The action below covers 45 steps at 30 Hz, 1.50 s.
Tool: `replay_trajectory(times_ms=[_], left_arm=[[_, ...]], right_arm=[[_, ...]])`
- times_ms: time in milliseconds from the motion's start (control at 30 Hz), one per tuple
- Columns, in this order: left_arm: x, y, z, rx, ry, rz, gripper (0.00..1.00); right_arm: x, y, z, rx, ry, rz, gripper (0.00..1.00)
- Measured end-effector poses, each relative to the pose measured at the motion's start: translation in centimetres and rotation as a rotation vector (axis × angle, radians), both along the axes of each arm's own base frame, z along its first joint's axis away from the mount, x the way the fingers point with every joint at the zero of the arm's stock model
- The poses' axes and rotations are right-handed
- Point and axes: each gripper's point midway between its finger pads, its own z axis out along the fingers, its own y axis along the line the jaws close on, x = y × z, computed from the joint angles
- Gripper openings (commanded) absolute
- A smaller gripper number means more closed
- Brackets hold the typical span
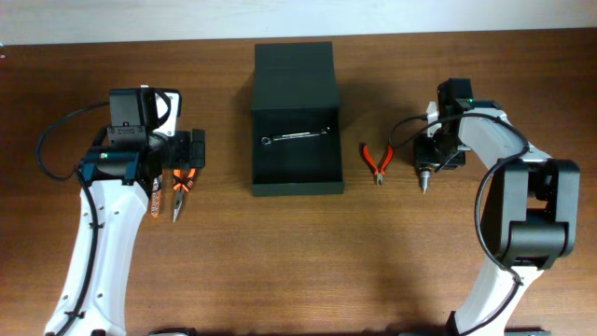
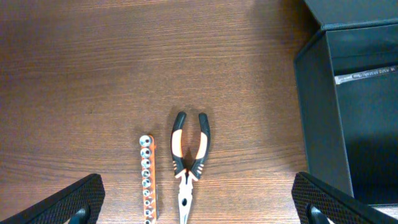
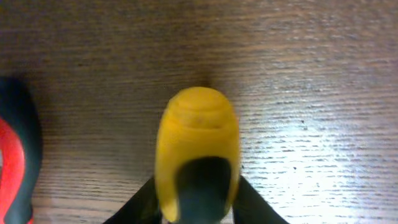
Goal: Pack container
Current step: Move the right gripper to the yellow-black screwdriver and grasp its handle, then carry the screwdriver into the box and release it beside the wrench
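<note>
While the left fingers (image 2: 68,202) stand spread wide, the container (image 1: 297,189) lies open near the far edge's middle, long axis running far to near, bare bench (image 1: 298,271) before it; right fingers (image 3: 144,205) flank a yellow handle (image 3: 198,143), grip unclear.

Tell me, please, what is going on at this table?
Two arms are packing the open container, which holds a wrench. The right tool straddles a yellow handle; a firm grip isn't clear. The left tool hangs open above orange pliers and a socket rail.
</note>
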Motion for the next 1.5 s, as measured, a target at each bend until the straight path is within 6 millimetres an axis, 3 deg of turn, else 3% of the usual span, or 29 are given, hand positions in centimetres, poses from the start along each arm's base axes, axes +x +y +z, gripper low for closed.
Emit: replay_trajectory(times_ms=[200, 500, 600, 700, 900, 1033, 1300, 1400, 1500], left_arm=[[0.0, 0.0, 0.0, 0.0, 0.0, 0.0, 0.99], [0.0, -0.1, 0.0, -0.006, 0.0, -0.004, 0.99], [0.0, -0.1, 0.0, -0.006, 0.0, -0.004, 0.99], [0.0, -0.1, 0.0, -0.006, 0.0, -0.004, 0.99], [0.0, -0.1, 0.0, -0.006, 0.0, -0.004, 0.99], [0.0, -0.1, 0.0, -0.006, 0.0, -0.004, 0.99], [0.0, -0.1, 0.0, -0.006, 0.0, -0.004, 0.99], [0.0, -0.1, 0.0, -0.006, 0.0, -0.004, 0.99], [0.0, -0.1, 0.0, -0.006, 0.0, -0.004, 0.99]], right_arm=[[-0.8, 0.0, 0.0, 0.002, 0.035, 0.0, 0.23], [-2.5, 0.2, 1.3, 0.003, 0.122, 0.004, 0.19], [-1.3, 0.7, 3.7, 0.0, 0.072, 0.027, 0.15], [0.5, 2.2, 8.5, -0.006, -0.052, 0.079, 0.1], [2.4, 8.0, 20.2, 0.002, -0.359, 0.243, 0.04], [1.4, 13.2, 23.6, 0.011, -0.452, 0.425, 0.04], [-3.6, 25.2, 22.2, -0.018, -0.475, 1.052, 0.04], [-4.3, 27.9, 20.5, -0.039, -0.471, 1.247, 0.04], [-3.6, 28.9, 18.1, -0.06, -0.449, 1.338, 0.04]])
